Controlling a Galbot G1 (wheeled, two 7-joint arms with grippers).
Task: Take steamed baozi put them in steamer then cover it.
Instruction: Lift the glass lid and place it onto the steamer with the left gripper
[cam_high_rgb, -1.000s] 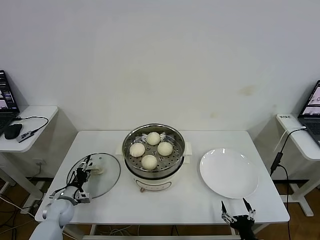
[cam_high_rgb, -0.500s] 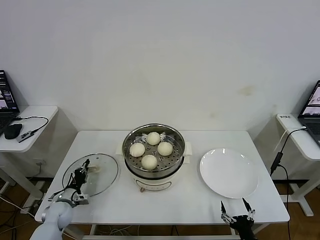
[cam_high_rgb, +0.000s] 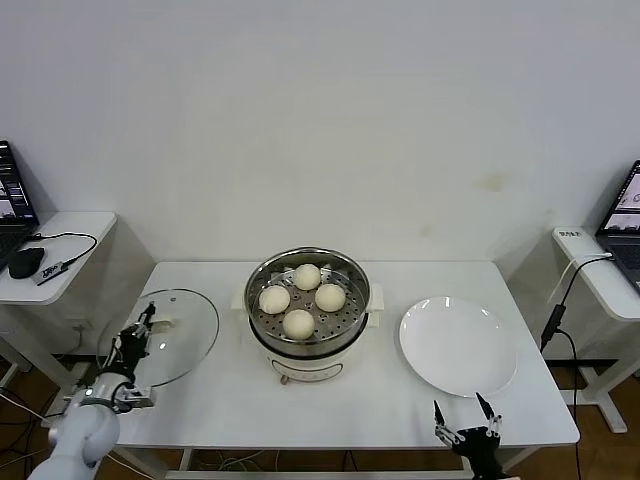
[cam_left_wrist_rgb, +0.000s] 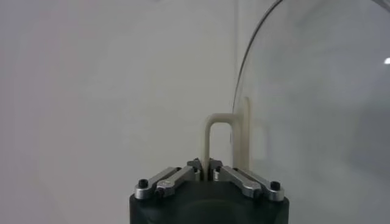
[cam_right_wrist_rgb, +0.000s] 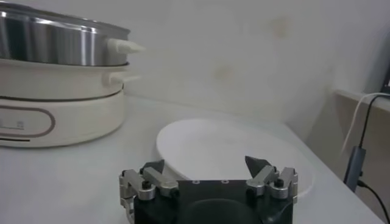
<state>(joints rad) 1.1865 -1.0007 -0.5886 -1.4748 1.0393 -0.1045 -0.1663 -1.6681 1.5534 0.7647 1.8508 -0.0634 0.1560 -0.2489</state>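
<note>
Centrally, four baozi (cam_high_rgb: 303, 296) sit in the uncovered steamer (cam_high_rgb: 308, 310) mid-tabletop (cam_high_rgb: 380, 400). Cover (cam_high_rgb: 165, 335) is tilted, off the tabletop at its left edge, its beige handle (cam_left_wrist_rgb: 214, 143) clenched by the left gripper (cam_high_rgb: 135, 335). Right gripper (cam_high_rgb: 462, 415), jaws spread and empty, hangs at the front edge near the plate (cam_high_rgb: 458, 345).

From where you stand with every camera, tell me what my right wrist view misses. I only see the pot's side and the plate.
Observer: All four buns sit inside the steamer.
Operator: Report the lid.
Observer: The glass lid is tilted off the table's left side, not on the pot.
Operator: Say who holds it.
Observer: The left pincer is shut on the lid's handle.
</note>
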